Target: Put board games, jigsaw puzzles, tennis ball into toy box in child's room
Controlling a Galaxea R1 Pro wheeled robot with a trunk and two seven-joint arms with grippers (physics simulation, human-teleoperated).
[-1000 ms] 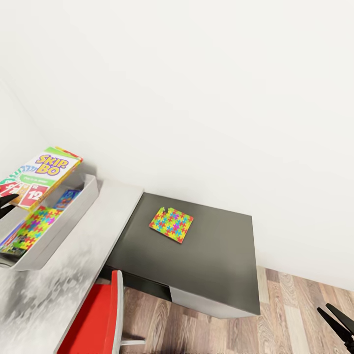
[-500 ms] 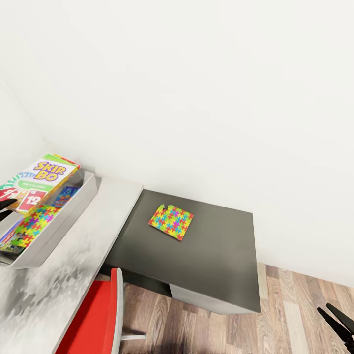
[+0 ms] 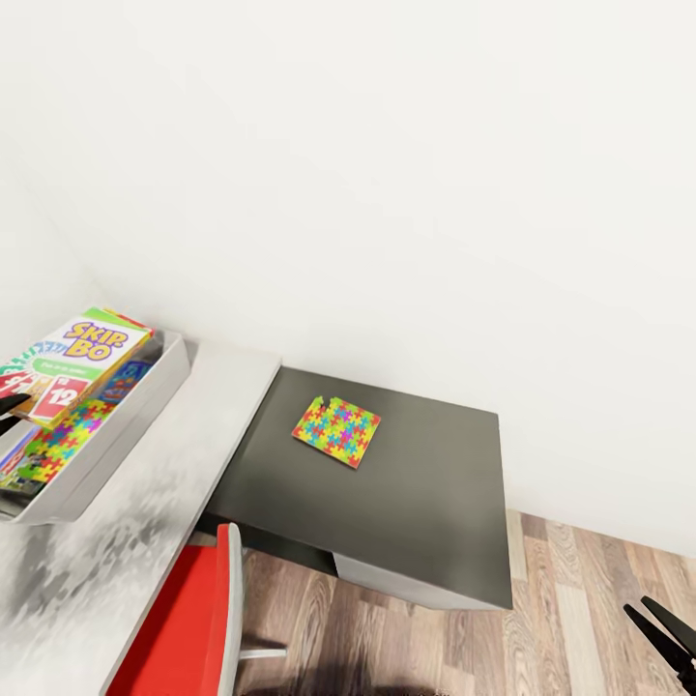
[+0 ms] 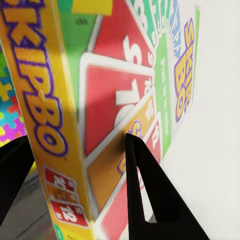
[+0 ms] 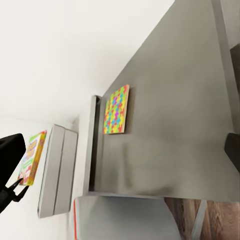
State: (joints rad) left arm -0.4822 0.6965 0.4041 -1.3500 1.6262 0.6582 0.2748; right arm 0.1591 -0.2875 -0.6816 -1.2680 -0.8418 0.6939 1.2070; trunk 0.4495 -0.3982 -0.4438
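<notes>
- Two grippers are recorded: the right gripper (image 3: pixel 667 633) hangs low over the wood floor (image 3: pixel 570 619), fingers apart, nothing held.
- The left gripper (image 4: pixel 75 165) is clamped on the Skip-Bo game box (image 3: pixel 72 360), held tilted above the toy box (image 3: pixel 116 440).
- One jigsaw puzzle (image 3: pixel 48 447) lies inside the toy box.
- Another puzzle (image 3: pixel 336 431) lies on the dark table (image 3: pixel 425 522), well apart from the toy box.

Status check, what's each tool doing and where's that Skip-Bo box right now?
Left tool shut on the colourful Skip-Bo board game box, held over the grey toy box. Right tool idle, low over the wood floor. Multicoloured jigsaw puzzle on the dark table.
</notes>
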